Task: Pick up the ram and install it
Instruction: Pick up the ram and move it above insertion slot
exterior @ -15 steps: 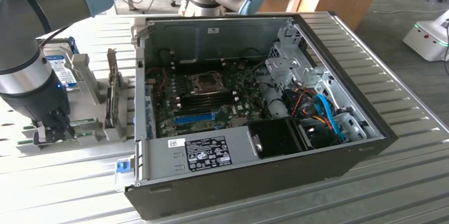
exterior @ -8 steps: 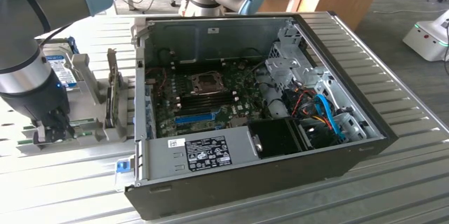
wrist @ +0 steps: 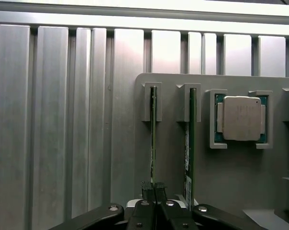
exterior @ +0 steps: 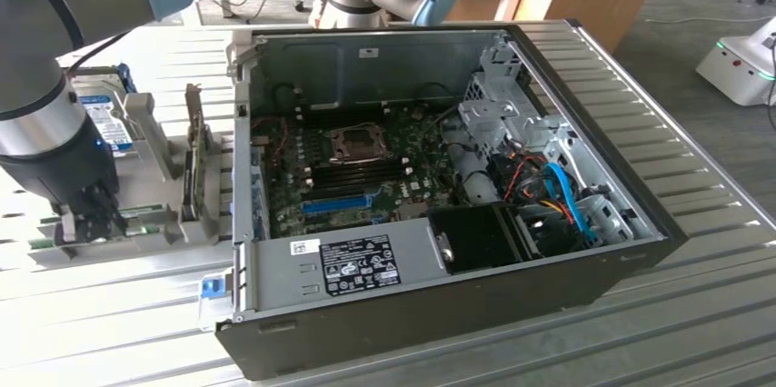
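Note:
Two green ram sticks stand edge-on in the slots of a grey holder: one ram runs straight into my fingertips, the other ram stands beside it with a pale label. My gripper has its black pads pressed together on the near end of the first stick. In the exterior view the gripper is down on the holder at the exterior view's left of the open computer case. The motherboard's memory slots lie inside the case.
A processor chip sits in a pocket of the holder beside the sticks. A silver hard drive with a blue label stands behind my arm. A bright-blue slot and cables are inside the case. A ribbed metal table carries everything.

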Tool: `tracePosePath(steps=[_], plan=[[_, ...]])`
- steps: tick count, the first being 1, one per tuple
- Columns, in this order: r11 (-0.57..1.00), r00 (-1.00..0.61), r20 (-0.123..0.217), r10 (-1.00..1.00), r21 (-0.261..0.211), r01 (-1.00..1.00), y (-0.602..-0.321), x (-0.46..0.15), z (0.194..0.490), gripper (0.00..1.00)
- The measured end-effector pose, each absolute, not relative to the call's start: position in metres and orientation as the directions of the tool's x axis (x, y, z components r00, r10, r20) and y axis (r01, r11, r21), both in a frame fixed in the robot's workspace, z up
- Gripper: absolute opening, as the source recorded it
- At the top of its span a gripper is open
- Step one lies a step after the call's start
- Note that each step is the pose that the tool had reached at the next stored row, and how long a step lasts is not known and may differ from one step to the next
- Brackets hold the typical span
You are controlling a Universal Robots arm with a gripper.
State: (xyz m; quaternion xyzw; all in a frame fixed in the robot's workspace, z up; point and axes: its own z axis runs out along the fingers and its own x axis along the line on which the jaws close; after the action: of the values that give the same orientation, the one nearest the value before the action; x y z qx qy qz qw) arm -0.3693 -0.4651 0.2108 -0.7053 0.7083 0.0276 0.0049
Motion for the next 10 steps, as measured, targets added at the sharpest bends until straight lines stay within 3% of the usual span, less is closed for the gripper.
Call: tracePosePath(steps=[10], plan=[[0.003, -0.005, -0.046, -0.999, 0.032, -0.999, -0.4651, -0.3691, 0.2186, 0.12]])
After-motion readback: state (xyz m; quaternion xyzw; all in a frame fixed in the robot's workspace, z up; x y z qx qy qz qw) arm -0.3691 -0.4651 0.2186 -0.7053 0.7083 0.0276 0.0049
